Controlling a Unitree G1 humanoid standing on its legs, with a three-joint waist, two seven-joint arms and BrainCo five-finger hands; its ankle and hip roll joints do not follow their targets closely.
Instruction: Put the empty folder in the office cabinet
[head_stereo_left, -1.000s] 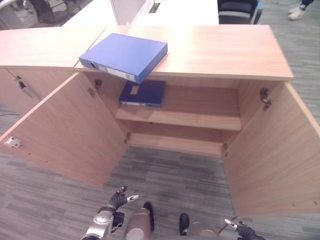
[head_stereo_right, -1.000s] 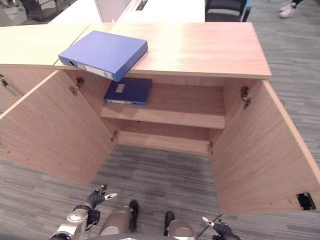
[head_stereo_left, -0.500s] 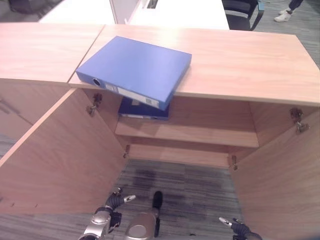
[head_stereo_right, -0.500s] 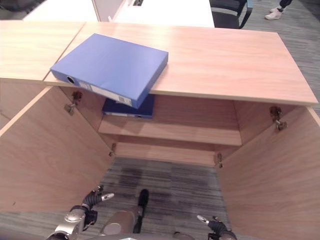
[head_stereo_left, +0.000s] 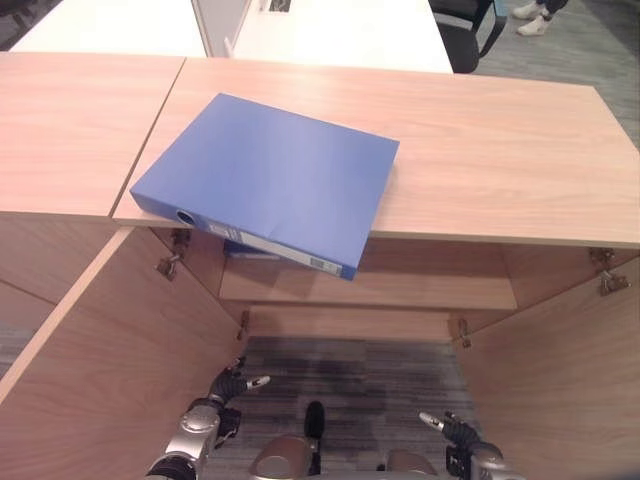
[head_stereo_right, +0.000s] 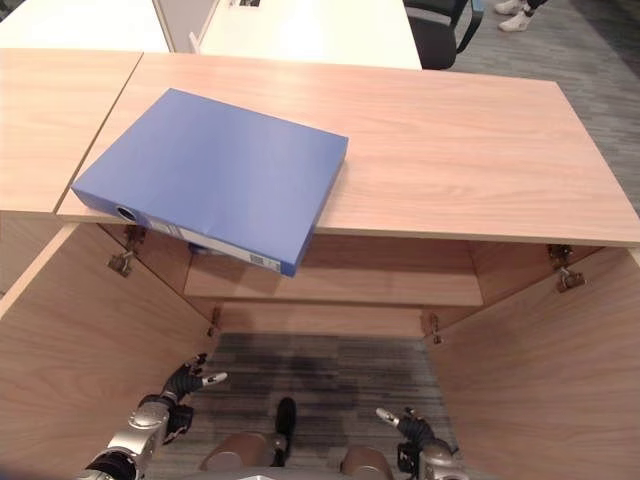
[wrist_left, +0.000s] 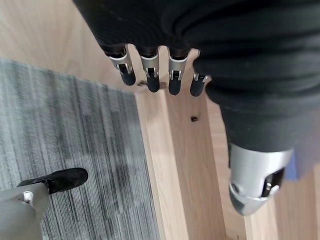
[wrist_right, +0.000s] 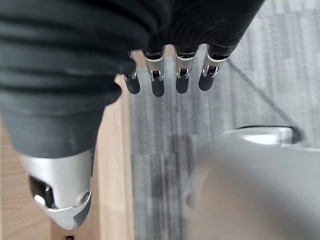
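Both hands hang low and empty in front of the open office cabinet (head_stereo_left: 480, 130), the left hand (head_stereo_left: 228, 388) near the foot of its left door (head_stereo_left: 100, 380) and the right hand (head_stereo_left: 450, 432) near its right door (head_stereo_left: 560, 370), fingers loose and straight in each wrist view. On the cabinet's top, toward its left end, lies the blue folder (head_stereo_left: 270, 180), skewed, its spine corner jutting out past the front edge over the opening. Beneath it, on the shelf (head_stereo_left: 400, 292) inside, the edge of a darker folder (head_stereo_left: 250, 250) peeks out. Judged empty, the blue folder should prove light and stiff, its smooth cover apt to slide; the overhanging spine edge looks the natural place to take hold, fingers under and thumb on top
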